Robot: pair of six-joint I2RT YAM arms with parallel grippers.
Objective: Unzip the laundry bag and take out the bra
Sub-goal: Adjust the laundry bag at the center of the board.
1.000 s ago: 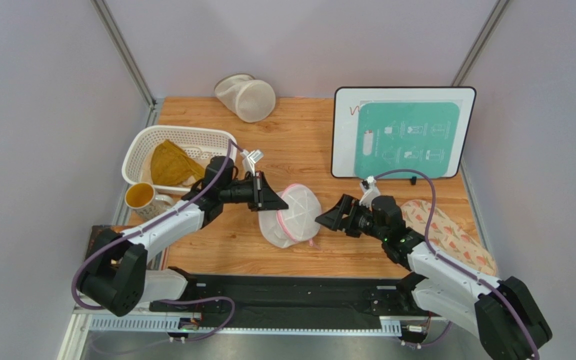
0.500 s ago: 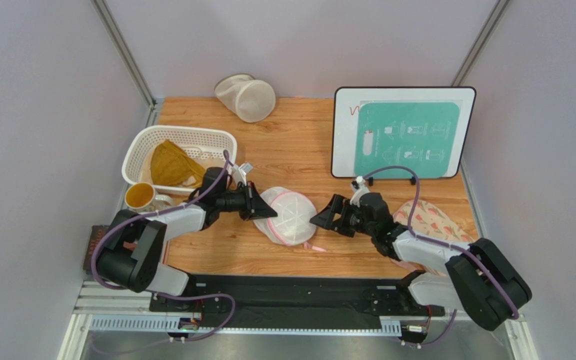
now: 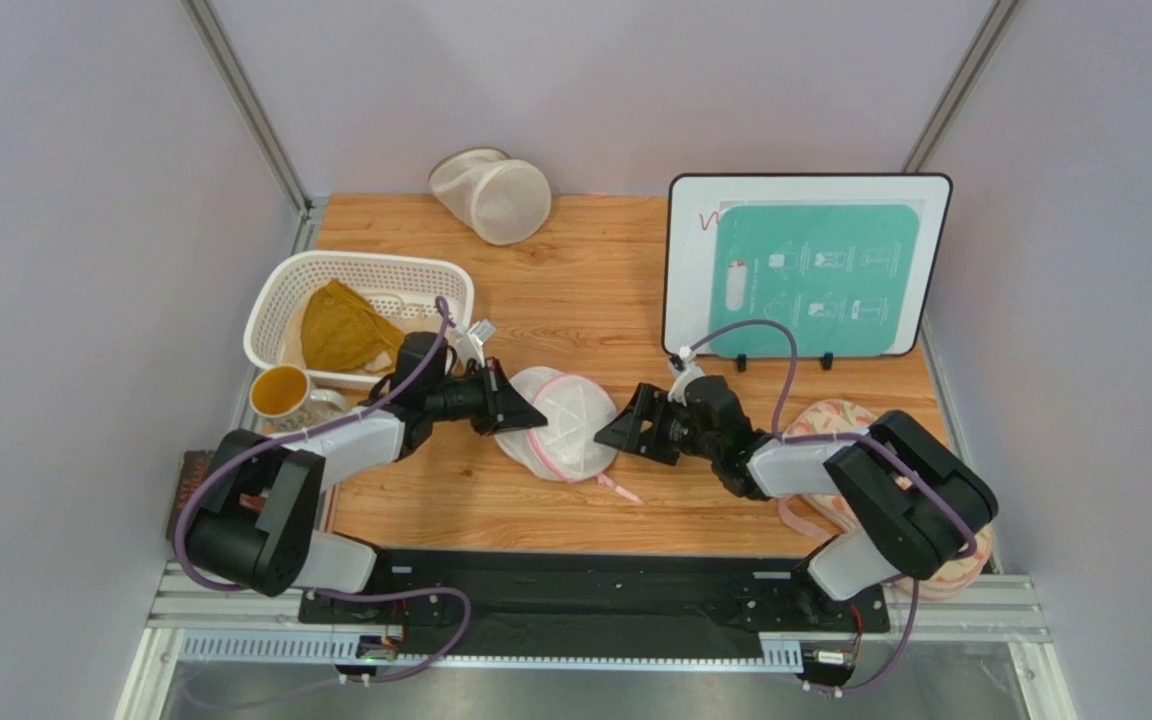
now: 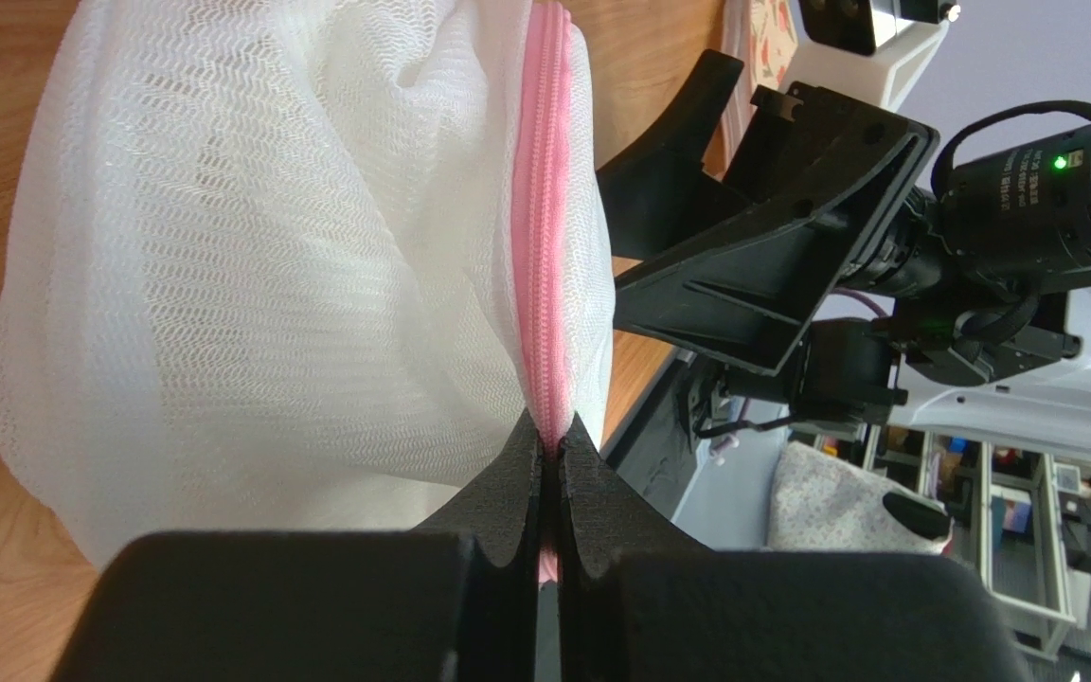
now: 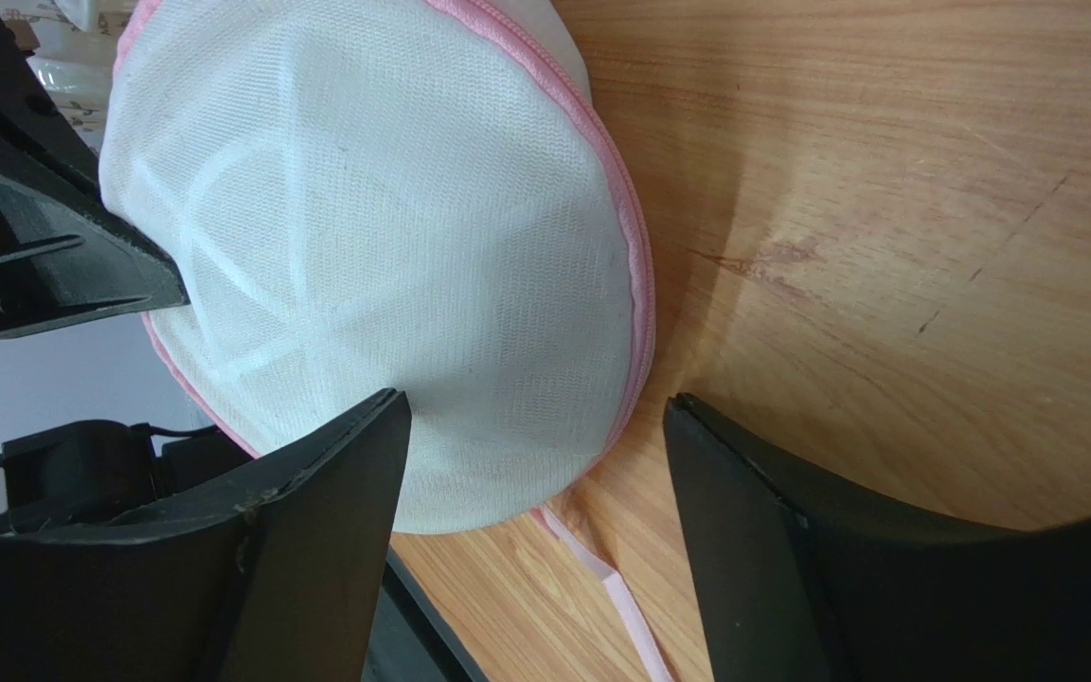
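Wooden surface (image 3: 597, 285) now bears the lowered round white pink-trimmed mesh laundry bag (image 3: 564, 423). Your left fingers (image 4: 516, 490) clamp its zipper trim (image 4: 549, 213); right fingers (image 5: 324, 498) straddle its edge, open, empty, unzipping pending.

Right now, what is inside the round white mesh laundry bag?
Through the mesh of the laundry bag only pale crossing bands show. Its pink zipper looks closed where visible, so the contents are covered; no bra can be made out.
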